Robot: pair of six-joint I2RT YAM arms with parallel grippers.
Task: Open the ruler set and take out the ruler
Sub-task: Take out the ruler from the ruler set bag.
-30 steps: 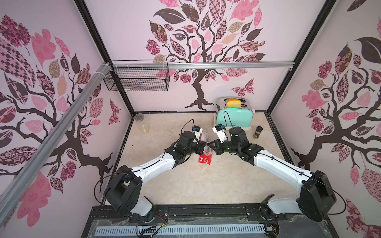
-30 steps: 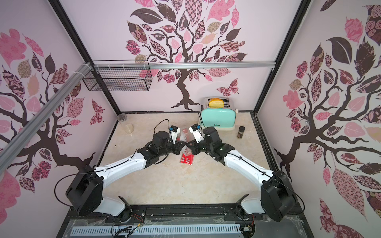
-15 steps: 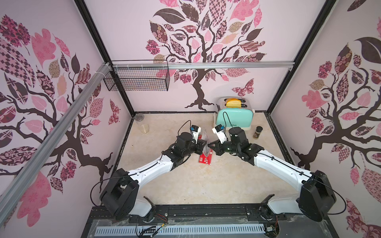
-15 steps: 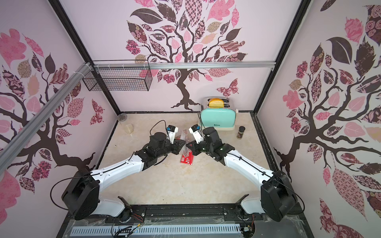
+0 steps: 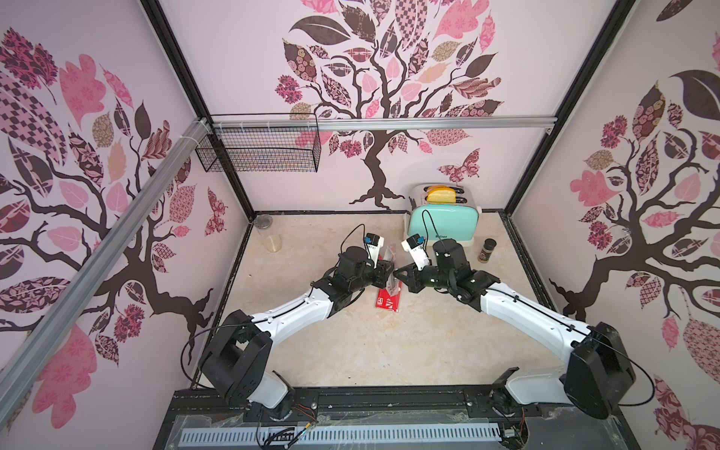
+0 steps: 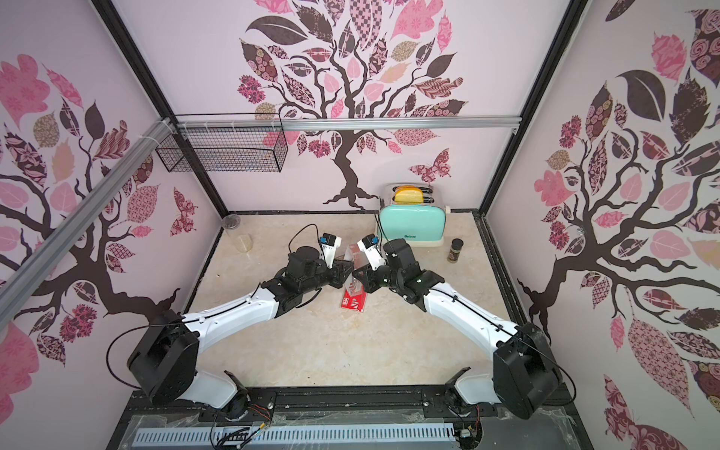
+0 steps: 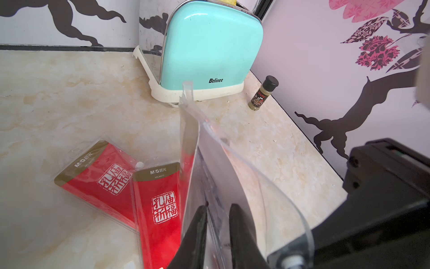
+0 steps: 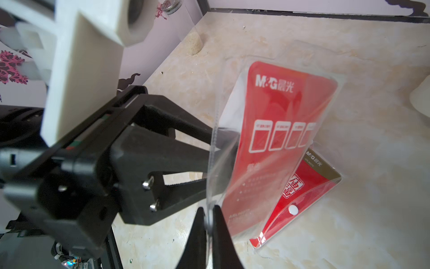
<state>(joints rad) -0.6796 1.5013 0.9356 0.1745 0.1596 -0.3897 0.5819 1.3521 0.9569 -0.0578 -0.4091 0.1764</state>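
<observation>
Our right gripper (image 8: 209,210) has its jaws pinched together on the clear edge of the ruler set (image 8: 281,121), which stands half raised off the table (image 5: 350,350) between the two grippers, with separate red packets lying flat below. The left gripper (image 7: 217,207) shows its jaws a little apart with clear plastic between them; whether they bite we cannot tell. We judge the mouth is being spread, so we hold the right pinch firm, reach the left deeper, close only on the ruler, and draw along the set's length.
</observation>
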